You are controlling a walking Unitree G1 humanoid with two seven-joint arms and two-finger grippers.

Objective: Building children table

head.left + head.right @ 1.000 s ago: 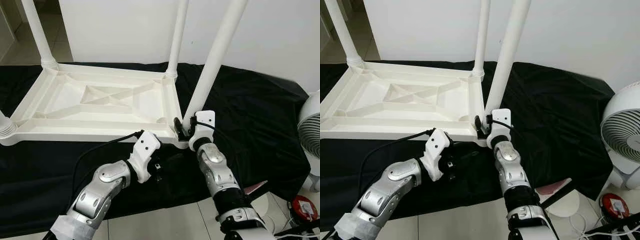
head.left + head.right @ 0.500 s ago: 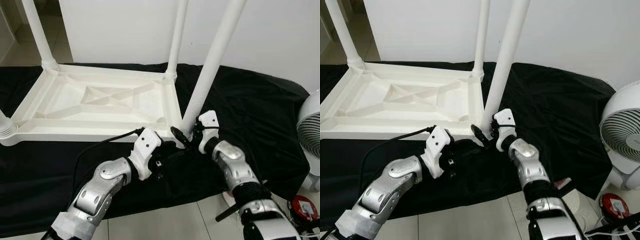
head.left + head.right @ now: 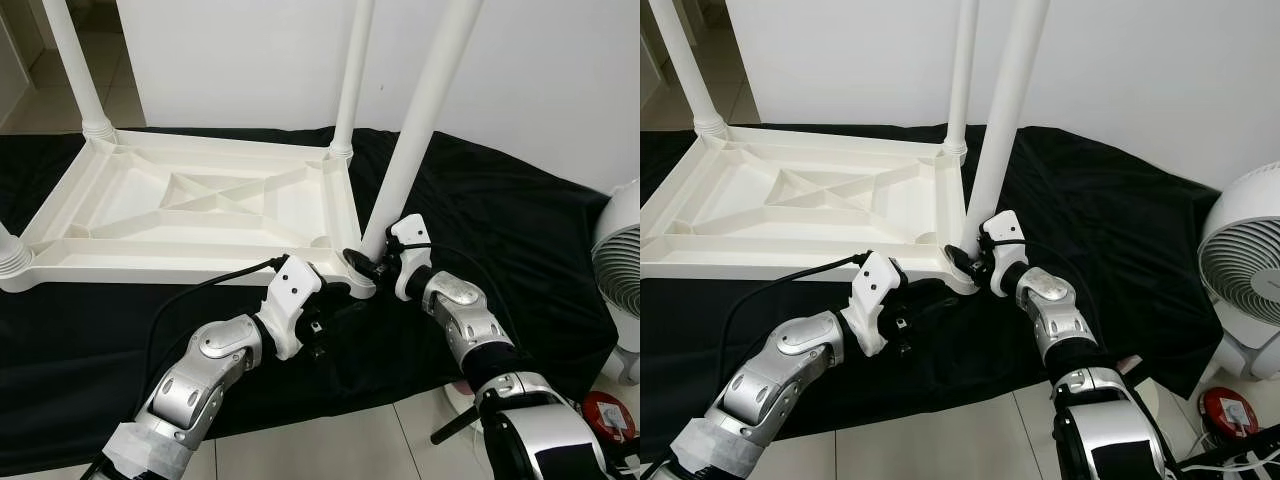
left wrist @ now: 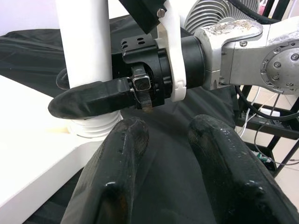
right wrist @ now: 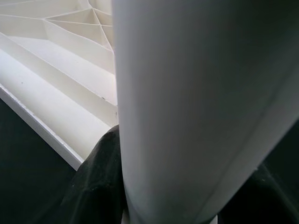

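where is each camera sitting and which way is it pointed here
Left and right eye views: on the head, looking forward and down at the upturned white table on the black cloth; both silver arms show.
Left wrist view: along the left claw, toward the right claw at the near leg's base.
Right wrist view: pressed against that near leg, its black fingers on either side.
Shared: all views show the near leg.

You're in a room of a home: pale tiled floor [image 3: 330,440], plain white wall [image 3: 560,80], a black cloth [image 3: 520,220] spread over the work table and on beyond the right gripper [image 3: 366,266], and a white fan [image 3: 1245,270] standing well off to its right.
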